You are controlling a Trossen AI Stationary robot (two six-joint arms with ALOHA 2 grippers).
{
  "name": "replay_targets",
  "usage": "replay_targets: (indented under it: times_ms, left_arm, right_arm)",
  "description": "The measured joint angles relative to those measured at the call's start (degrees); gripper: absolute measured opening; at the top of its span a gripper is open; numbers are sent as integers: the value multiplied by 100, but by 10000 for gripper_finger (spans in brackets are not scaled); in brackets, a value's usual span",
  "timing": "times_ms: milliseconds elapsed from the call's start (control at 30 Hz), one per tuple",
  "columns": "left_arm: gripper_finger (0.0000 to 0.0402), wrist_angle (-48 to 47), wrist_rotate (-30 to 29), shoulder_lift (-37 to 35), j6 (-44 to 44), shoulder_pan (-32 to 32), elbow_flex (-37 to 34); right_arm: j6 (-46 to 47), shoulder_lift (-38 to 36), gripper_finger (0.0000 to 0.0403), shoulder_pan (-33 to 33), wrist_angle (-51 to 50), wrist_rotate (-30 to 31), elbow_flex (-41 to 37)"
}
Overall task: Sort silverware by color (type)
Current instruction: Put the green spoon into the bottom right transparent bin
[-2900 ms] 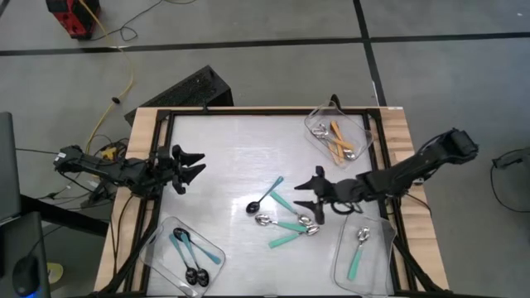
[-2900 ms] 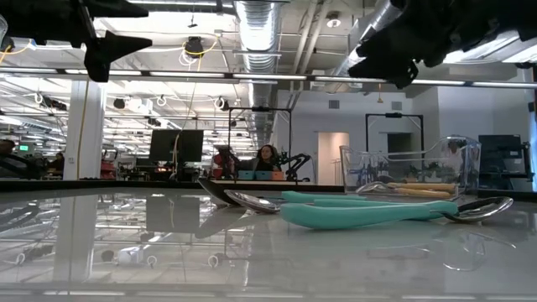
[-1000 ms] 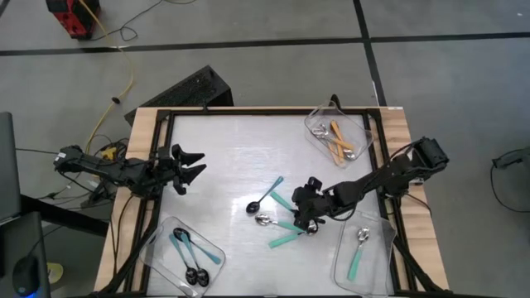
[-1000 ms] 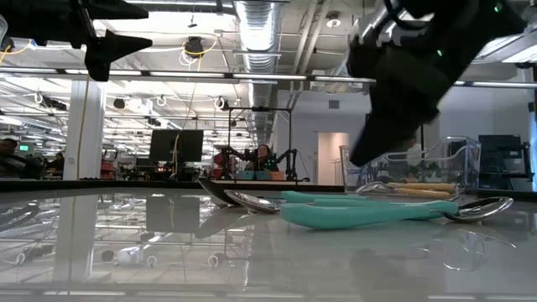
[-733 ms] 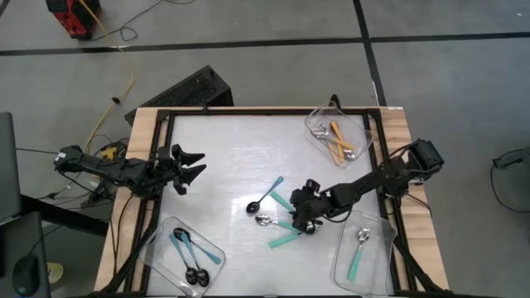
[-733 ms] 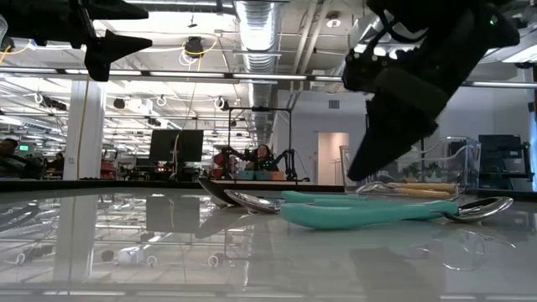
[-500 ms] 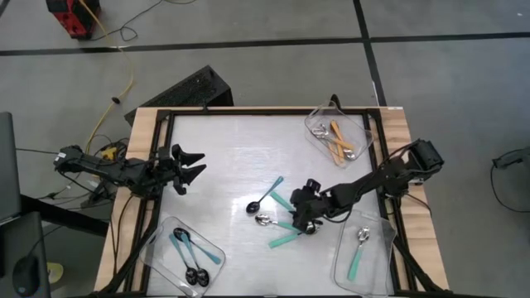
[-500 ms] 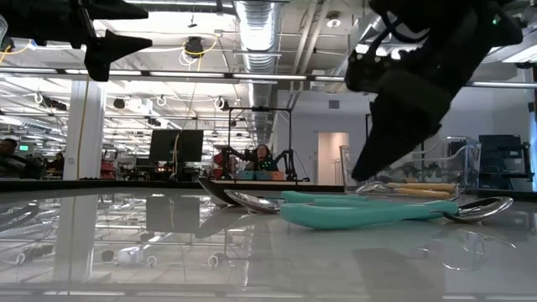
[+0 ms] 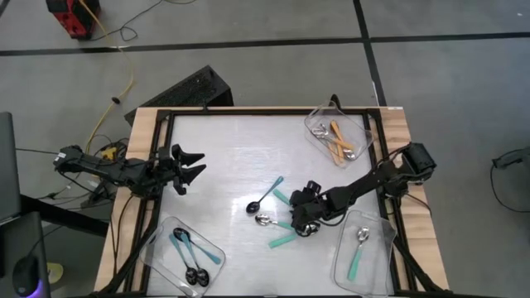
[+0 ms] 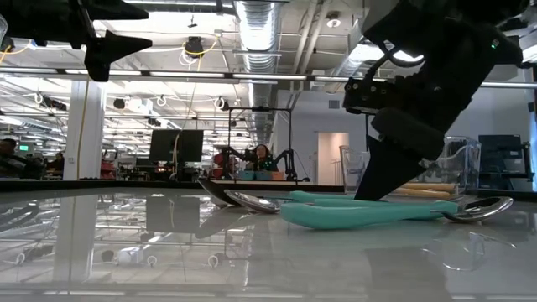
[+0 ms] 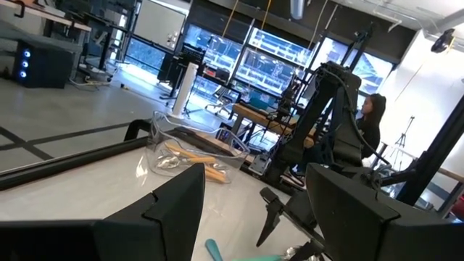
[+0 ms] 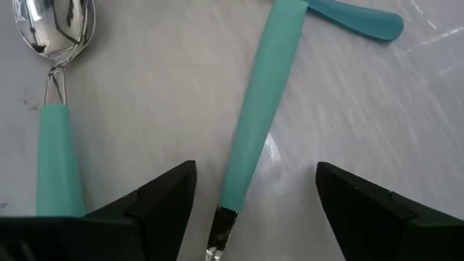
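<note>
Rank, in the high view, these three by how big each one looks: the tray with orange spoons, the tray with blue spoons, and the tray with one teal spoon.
1. Tray with one teal spoon, slightly the largest.
2. Tray with blue spoons.
3. Tray with orange spoons, the smallest.

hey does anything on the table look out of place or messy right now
Yes. A few spoons lie loose and crisscrossed mid-table, outside the trays: teal-handled ones and one thin blue one. They are simply unsorted, not damaged. The open right gripper is low over a teal spoon; the left gripper waits.
</note>
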Motion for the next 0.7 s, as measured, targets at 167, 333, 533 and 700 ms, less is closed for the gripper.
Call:
replay_targets:
  times_ms: [167, 333, 533, 700]
  left_arm:
    - [226, 4, 0, 1, 0, 2, 0]
    - [226, 6, 0, 0, -2, 0, 0]
    - [226, 11, 0, 0, -2, 1, 0]
    - [226, 12, 0, 0, -3, 1, 0]
  right_arm:
    - [9, -10, 280, -1, -37, -2, -2]
    - [62, -12, 242, -1, -46, -14, -4]
    - [68, -12, 172, -1, -56, -22, -7]
    - [68, -14, 107, -1, -65, -22, -8]
